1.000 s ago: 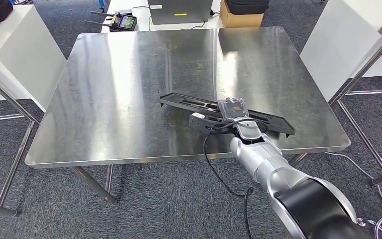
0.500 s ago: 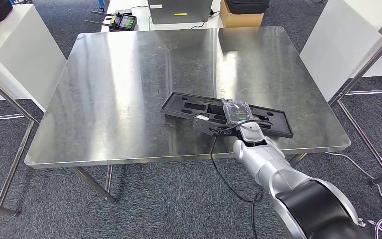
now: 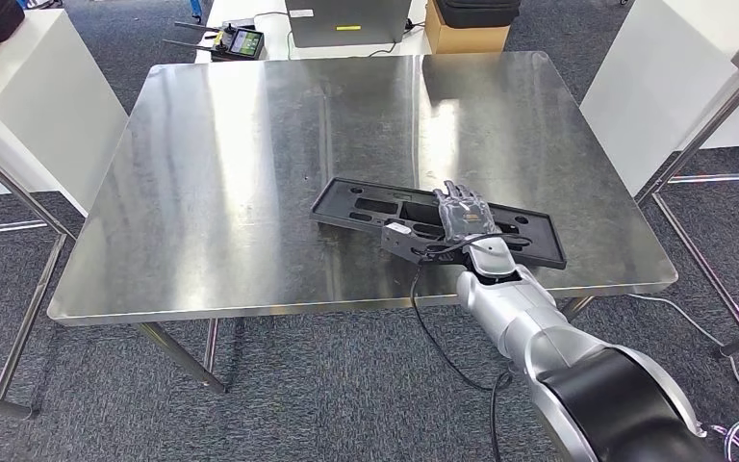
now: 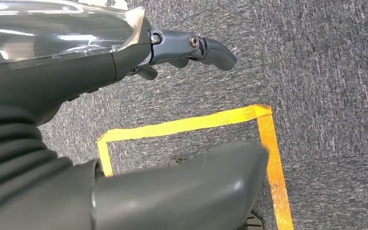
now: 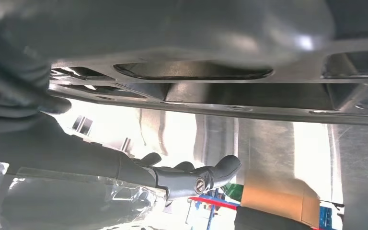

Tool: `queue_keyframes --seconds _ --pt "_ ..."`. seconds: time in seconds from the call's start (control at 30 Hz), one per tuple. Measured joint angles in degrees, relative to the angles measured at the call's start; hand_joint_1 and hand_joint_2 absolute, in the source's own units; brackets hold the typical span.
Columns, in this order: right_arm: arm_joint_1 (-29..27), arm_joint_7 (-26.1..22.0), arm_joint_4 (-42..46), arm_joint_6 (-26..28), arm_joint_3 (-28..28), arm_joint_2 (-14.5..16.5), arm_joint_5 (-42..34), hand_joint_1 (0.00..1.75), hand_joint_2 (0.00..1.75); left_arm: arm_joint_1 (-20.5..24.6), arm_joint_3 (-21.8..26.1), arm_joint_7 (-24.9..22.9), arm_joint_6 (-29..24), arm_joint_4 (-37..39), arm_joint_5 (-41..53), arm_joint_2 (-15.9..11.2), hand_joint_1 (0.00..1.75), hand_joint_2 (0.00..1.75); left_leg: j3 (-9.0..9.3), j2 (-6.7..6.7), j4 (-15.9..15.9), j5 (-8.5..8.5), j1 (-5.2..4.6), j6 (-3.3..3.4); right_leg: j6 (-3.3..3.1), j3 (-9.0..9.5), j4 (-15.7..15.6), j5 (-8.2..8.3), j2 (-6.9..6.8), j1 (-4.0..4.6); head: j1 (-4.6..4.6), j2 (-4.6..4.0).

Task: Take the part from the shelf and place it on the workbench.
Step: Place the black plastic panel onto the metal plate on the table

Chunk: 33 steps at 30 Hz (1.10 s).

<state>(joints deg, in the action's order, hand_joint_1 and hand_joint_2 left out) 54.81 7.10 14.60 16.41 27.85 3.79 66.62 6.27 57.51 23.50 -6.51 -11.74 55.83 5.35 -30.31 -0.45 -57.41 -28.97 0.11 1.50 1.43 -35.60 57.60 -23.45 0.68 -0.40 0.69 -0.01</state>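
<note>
part [image 3: 366, 206] — a long black flat panel with cut-out slots — lies flat on the steel surface [image 3: 250, 173], toward the near right side, running from middle-left to the right and angled slightly toward the near edge. right hand [image 3: 464, 218] sits over the right half of the part, fingers stretched out and spread above its far edge; it grips nothing, though whether the palm touches the panel cannot be told. in the right wrist view the part [image 5: 211, 93] passes close by the thumb, with the dark fingers [image 5: 206, 176] apart from it and the shiny surface [image 5: 268, 143] beyond. the silver right arm comes in from the near right corner, a black cable hanging from the wrist below the surface's near edge. left hand [image 4: 124, 120] hangs over grey carpet [image 4: 326, 72] with a yellow tape [image 4: 191, 125] outline on it, fingers [image 4: 201, 47] loosely extended and holding nothing. beyond the far edge stand a laptop [image 3: 346, 19], a cardboard box [image 3: 462, 37] and a handheld controller [image 3: 241, 40].
</note>
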Motion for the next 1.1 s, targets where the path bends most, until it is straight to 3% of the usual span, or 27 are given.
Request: queue_keyframes --seconds 0.47,0.8,1.1 --pt "0.0 -1.9 -0.1 2.7 -0.1 0.0 4.4 0.0 0.0 0.3 0.0 -1.0 -0.6 0.0 1.2 0.0 0.0 0.0 0.0 0.0 0.0 0.0 0.0 0.0 0.0 0.01 0.0 0.0 0.0 0.0 0.0 -0.01" --pt "0.2 -10.5 0.9 10.5 -3.9 2.6 3.2 0.0 0.0 0.7 0.2 -1.6 -0.9 0.0 2.1 0.0 0.0 0.0 -0.01 0.0 0.0 0.0 0.03 0.0 0.0 0.0 0.0 0.0 0.0 0.0 0.0 -0.01" --pt "-0.3 -22.5 5.8 18.1 -7.3 7.0 0.4 0.0 0.0 1.0 0.2 -0.8 -0.7 0.0 3.2 0.0 0.0 0.0 0.03 0.04 0.0 0.01 0.03 -0.01 0.0 0.01 0.0 0.0 0.03 0.02 0.01 -0.01"
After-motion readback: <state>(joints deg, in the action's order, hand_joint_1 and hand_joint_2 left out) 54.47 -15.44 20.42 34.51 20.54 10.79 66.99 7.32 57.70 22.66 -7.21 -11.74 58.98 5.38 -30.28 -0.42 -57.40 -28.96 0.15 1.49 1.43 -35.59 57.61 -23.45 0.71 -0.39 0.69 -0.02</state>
